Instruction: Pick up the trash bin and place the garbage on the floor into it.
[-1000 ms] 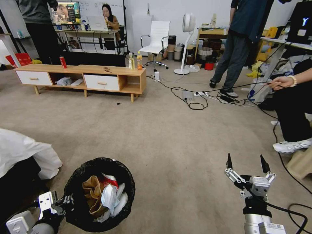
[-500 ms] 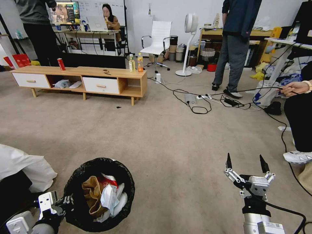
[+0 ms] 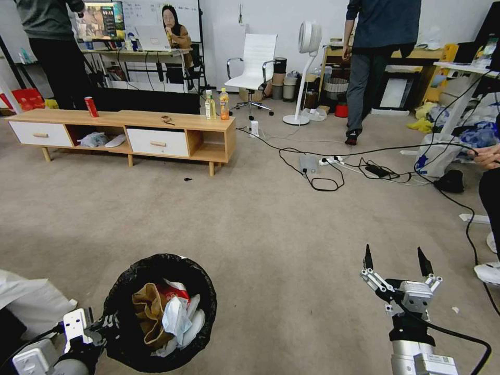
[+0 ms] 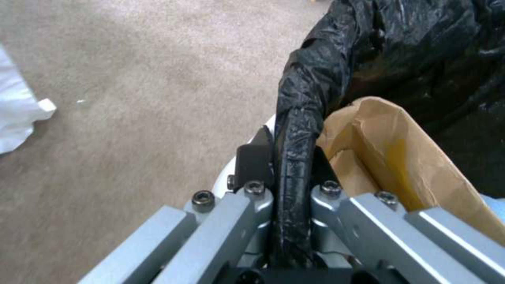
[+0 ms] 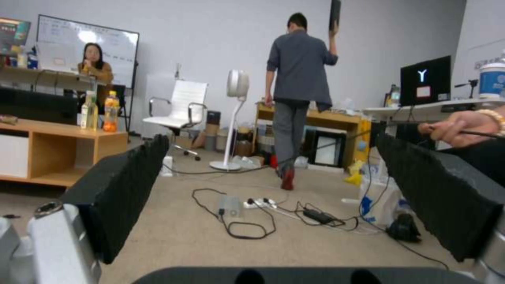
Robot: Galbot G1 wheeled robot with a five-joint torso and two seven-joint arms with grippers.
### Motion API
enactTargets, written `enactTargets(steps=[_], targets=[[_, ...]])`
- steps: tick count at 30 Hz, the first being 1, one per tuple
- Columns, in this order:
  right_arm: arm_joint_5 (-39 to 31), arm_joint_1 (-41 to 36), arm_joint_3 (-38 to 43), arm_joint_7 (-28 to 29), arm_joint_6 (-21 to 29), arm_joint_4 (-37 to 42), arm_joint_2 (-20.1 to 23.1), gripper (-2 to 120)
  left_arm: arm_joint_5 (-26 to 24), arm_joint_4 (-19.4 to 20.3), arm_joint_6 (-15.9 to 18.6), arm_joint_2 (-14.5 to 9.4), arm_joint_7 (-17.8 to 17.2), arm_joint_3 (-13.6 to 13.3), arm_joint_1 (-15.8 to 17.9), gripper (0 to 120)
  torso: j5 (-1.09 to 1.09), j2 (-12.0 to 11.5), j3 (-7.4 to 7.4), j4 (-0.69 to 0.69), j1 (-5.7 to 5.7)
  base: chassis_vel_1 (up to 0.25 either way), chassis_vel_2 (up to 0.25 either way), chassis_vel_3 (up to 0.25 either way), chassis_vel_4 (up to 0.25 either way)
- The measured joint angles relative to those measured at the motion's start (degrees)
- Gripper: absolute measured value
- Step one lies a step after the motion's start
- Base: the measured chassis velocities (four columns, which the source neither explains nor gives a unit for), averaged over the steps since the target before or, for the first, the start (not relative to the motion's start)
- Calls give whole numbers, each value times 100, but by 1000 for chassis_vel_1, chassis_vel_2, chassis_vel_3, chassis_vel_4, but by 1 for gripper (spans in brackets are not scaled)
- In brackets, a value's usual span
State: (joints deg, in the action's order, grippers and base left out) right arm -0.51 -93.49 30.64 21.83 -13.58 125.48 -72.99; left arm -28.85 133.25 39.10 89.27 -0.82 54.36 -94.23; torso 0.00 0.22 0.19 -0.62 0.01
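The trash bin (image 3: 125, 281), round and lined with a crinkled black bag, hangs at my lower left in the head view. My left gripper (image 3: 107, 325) is shut on its near rim. The left wrist view shows the gripper (image 4: 287, 154) pinching the bag-covered rim (image 4: 300, 102). Garbage lies inside the bin: a crumpled brown paper bag (image 3: 146, 307) (image 4: 389, 150), white tissues (image 3: 177, 317) and a red packet (image 3: 174, 290). At lower right, my right gripper (image 3: 396, 258) (image 5: 271, 140) is held above the carpet, open and empty.
A low wooden cabinet (image 3: 172, 122) stands ahead on the left with an upright red can (image 3: 91, 107) and two bottles (image 3: 216, 104). Cables and a power strip (image 3: 323, 166) cross the carpet ahead on the right. White cloth (image 3: 26, 299) lies at my left and a person's shoe (image 3: 487, 271) at my right.
The whole picture has shifted as the camera moved forward: the cabinet looks larger, while the cloth and the seated person slid toward the edges. Both grippers and the bin kept their places.
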Motion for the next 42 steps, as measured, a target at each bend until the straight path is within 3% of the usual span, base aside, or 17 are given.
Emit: enactTargets(steps=[42], targets=[[-19,62,5,-3,-7,-55,17,100,52,-42,-11,25,45,-5,13,3,2,1,0,0,0,-164,160,157,-163]])
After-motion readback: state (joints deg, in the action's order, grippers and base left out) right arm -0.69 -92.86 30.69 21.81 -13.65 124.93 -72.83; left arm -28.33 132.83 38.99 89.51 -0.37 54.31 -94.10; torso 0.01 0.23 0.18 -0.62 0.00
